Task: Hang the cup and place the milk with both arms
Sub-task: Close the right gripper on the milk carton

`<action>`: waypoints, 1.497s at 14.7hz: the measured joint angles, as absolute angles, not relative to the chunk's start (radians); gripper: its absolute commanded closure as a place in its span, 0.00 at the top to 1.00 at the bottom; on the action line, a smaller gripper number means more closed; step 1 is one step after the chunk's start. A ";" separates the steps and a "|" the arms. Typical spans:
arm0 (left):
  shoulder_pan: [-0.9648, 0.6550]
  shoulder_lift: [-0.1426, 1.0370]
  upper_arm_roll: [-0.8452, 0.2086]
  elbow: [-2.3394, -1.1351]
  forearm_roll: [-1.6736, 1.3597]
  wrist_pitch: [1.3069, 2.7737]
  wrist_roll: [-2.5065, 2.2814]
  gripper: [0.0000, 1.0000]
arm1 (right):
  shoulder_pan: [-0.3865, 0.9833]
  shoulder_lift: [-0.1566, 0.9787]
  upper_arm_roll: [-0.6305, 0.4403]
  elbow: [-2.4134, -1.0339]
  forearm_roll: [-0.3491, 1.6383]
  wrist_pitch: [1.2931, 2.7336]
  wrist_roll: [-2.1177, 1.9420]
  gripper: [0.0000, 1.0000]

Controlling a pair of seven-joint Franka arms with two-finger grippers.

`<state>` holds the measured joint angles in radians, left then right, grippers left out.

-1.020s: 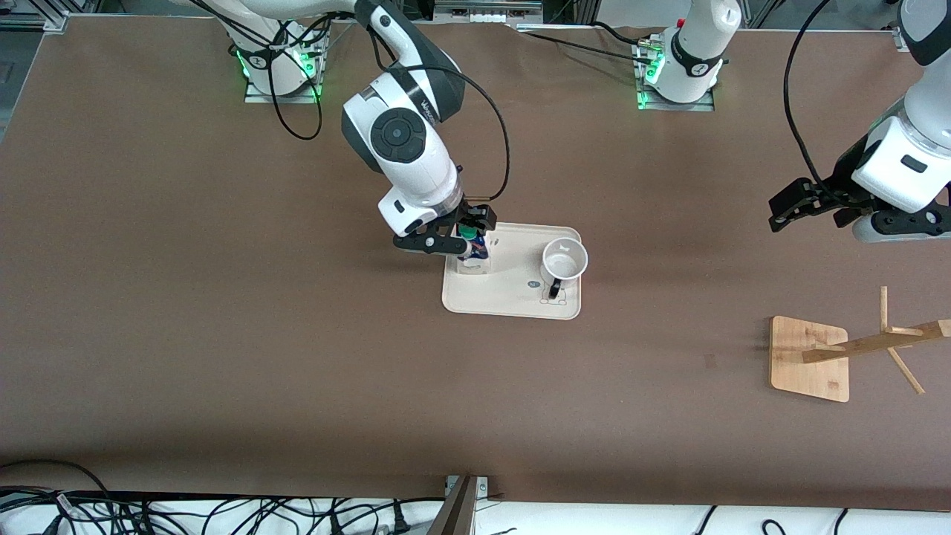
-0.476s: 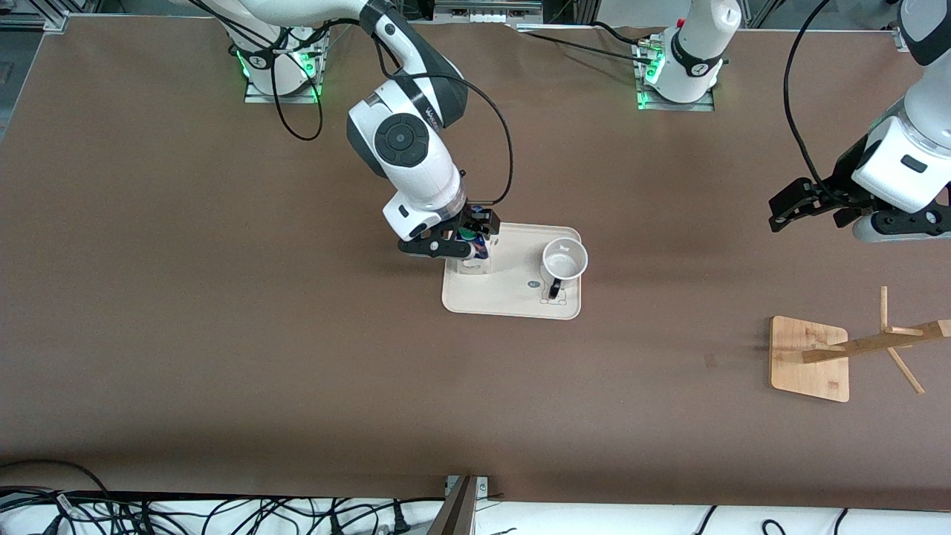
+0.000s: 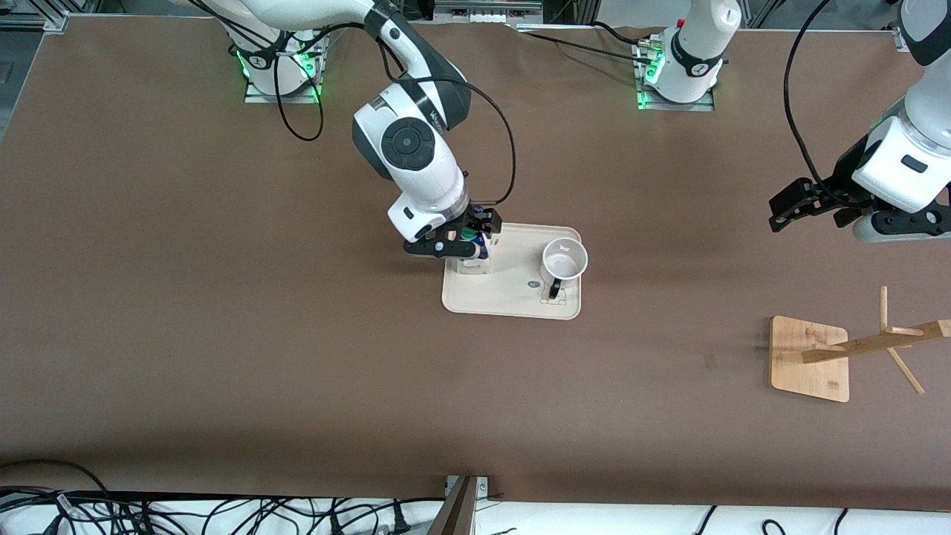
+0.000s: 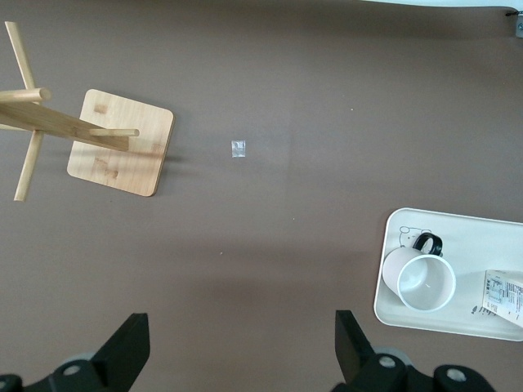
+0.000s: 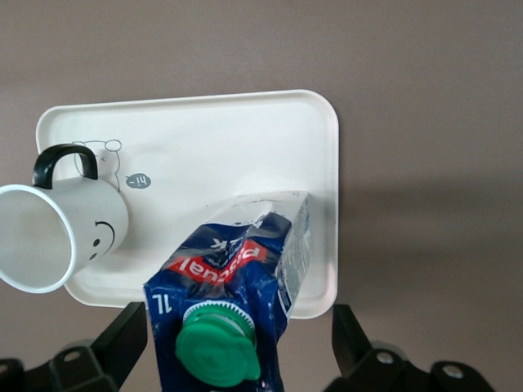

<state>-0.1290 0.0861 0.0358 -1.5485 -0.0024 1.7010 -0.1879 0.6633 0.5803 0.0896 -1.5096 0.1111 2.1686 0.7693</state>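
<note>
Item, milk (image 5: 233, 286): a gable-top carton, blue top and green cap, which stood on the tray (image 3: 513, 297) at the corner toward the right arm's end of the table (image 3: 223, 334), its white foot on the tray floor. Your right gripper (image 3: 462, 239) sat low around its top with the fingers spread, one on each side of the carton and neither visibly pressing it; no grip was made. Item, cup (image 3: 565, 260): white mug with black handle, upright on the same tray toward the left arm's end, well apart from the carton. Item, wooden rack (image 3: 854, 349): peg stand on a square base, near the left arm's end of the table, nearer the front camera than the tray. Your left gripper (image 3: 806, 204) waited in the air over bare table, fingers spread, holding nothing. Risks, as judged: the carton looked creased at the gable, so a close high on the top could have crushed or slipped off it; a light carton could have tipped if one finger met it first; a tilted lift could have dragged the tray or swung toward the cup.
</note>
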 measured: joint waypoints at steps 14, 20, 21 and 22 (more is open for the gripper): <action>-0.129 0.086 0.036 -1.549 -0.002 1.701 -0.188 1.00 | 0.672 0.596 0.083 -1.509 0.083 2.173 0.699 1.00; -0.129 0.086 0.036 -1.549 -0.002 1.682 -0.188 1.00 | 0.667 0.597 0.078 -1.509 0.083 2.173 0.680 0.46; -0.129 0.087 0.036 -1.549 -0.002 1.680 -0.188 1.00 | 0.665 0.597 0.077 -1.509 0.083 2.173 0.680 0.46; -0.129 0.087 0.036 -1.549 -0.002 1.674 -0.188 1.00 | 0.664 0.597 0.077 -1.509 0.083 2.173 0.680 0.45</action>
